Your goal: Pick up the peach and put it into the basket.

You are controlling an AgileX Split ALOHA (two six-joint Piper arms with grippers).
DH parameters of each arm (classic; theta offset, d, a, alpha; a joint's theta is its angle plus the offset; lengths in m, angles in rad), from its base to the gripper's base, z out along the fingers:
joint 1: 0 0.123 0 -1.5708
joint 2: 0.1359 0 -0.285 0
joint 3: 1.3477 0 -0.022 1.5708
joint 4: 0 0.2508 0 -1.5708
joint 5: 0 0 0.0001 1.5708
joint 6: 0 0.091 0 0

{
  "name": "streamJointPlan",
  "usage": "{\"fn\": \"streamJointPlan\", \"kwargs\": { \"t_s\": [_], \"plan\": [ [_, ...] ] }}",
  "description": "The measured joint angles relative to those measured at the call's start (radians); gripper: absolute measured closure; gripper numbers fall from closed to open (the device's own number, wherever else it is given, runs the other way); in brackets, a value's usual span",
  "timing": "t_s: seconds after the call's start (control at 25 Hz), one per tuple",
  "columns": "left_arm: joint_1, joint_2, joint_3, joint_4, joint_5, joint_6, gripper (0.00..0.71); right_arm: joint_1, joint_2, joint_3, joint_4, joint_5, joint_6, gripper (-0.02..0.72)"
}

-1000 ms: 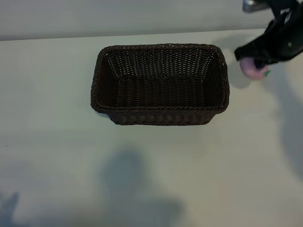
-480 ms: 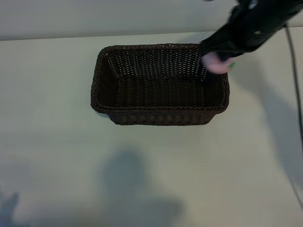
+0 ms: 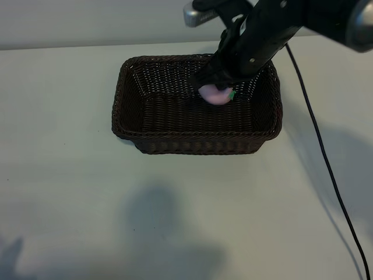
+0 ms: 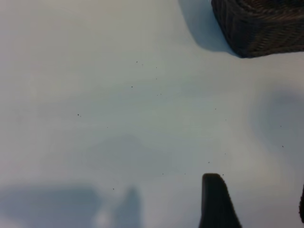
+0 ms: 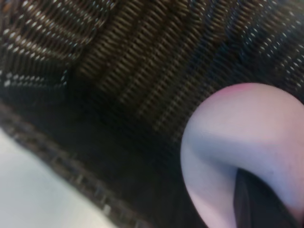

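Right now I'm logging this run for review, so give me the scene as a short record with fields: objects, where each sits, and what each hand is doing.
fruit: small round pale pink peach, held above the basket's interior, not yet released
container: large dark brown woven wicker basket, upright on the white table
right hand: shut on the peach, over the basket's right half
left hand: open, empty, above bare table near a basket corner
cable: black cable trailing across the table at right

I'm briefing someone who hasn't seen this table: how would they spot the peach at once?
Find the dark brown wicker basket on the pale table. Above its right half, the right gripper holds the peach: a small, smooth, pale pink ball with a green leaf mark, the only light, rounded thing there.
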Motion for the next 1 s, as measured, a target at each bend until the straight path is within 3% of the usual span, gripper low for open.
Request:
{"fn": "streamJointPlan", "kwargs": {
  "t_s": [0.28, 0.4, 0.52, 0.76, 0.88, 1.0],
  "plan": [
    [0.0, 0.0, 0.0, 0.0, 0.0, 0.0, 0.28, 0.0, 0.096, -0.001, -0.008, -0.048, 0.0, 0.657],
    [0.0, 0.0, 0.0, 0.0, 0.0, 0.001, 0.28, 0.0, 0.099, -0.001, -0.008, -0.05, 0.0, 0.622],
    [0.0, 0.0, 0.0, 0.0, 0.0, 0.001, 0.28, 0.0, 0.099, -0.014, -0.008, -0.036, 0.0, 0.515],
    [0.0, 0.0, 0.0, 0.0, 0.0, 0.004, 0.281, 0.0, 0.099, -0.082, -0.008, 0.052, -0.007, 0.149],
    [0.0, 0.0, 0.0, 0.0, 0.0, 0.004, 0.281, 0.0, 0.099, -0.116, -0.008, 0.082, -0.008, 0.057],
    [0.0, 0.0, 0.0, 0.0, 0.0, 0.004, 0.281, -0.001, 0.099, -0.16, -0.009, 0.112, 0.003, 0.039]
  ]
}}
